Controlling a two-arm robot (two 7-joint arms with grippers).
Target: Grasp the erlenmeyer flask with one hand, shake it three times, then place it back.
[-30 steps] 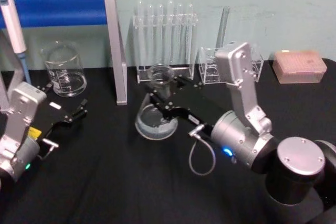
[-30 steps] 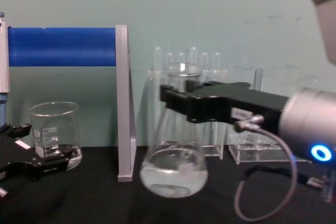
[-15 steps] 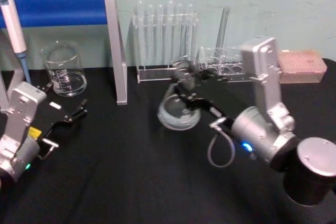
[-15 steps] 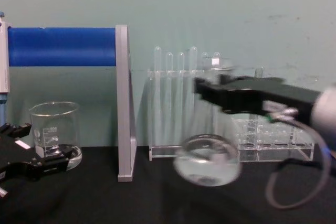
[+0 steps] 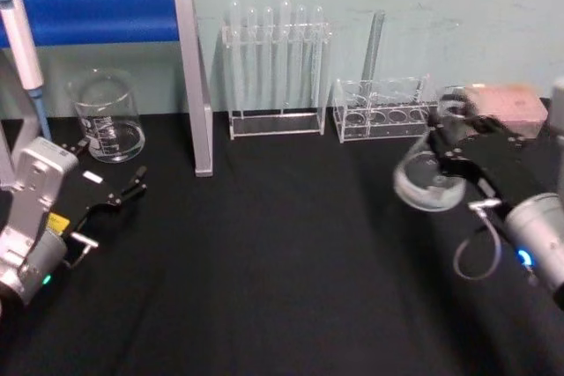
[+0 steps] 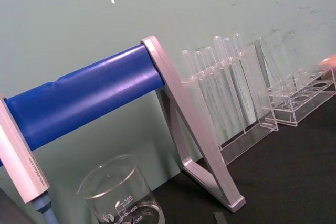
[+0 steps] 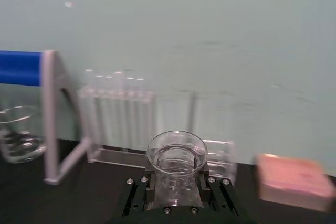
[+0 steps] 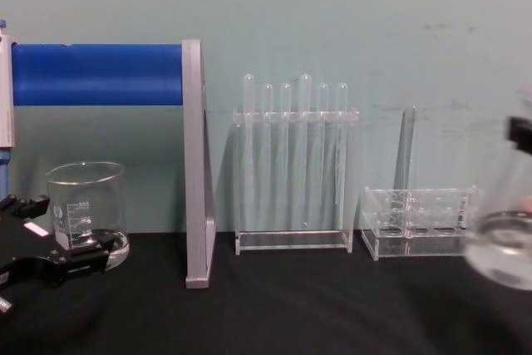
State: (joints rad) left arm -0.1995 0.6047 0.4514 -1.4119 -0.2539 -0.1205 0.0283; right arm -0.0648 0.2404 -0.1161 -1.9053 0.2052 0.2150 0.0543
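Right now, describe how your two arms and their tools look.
Left arm: a blocky silver-grey housing with a yellow sticker, ending in a black two-fingered left tool that carries a white tag. Right arm: a rounded silver-grey wrist with a blue light and a looping grey cable, ending in a black right tool.

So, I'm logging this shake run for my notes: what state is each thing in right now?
Clear glass conical erlenmeyer flask: held by its neck, liquid inside.
Right tool: shut on the flask.
Straight-walled graduated glass beaker: upright on the black table.
Left tool: open, parked beside the beaker.
Thin glass test tubes: upright in their clear rack.
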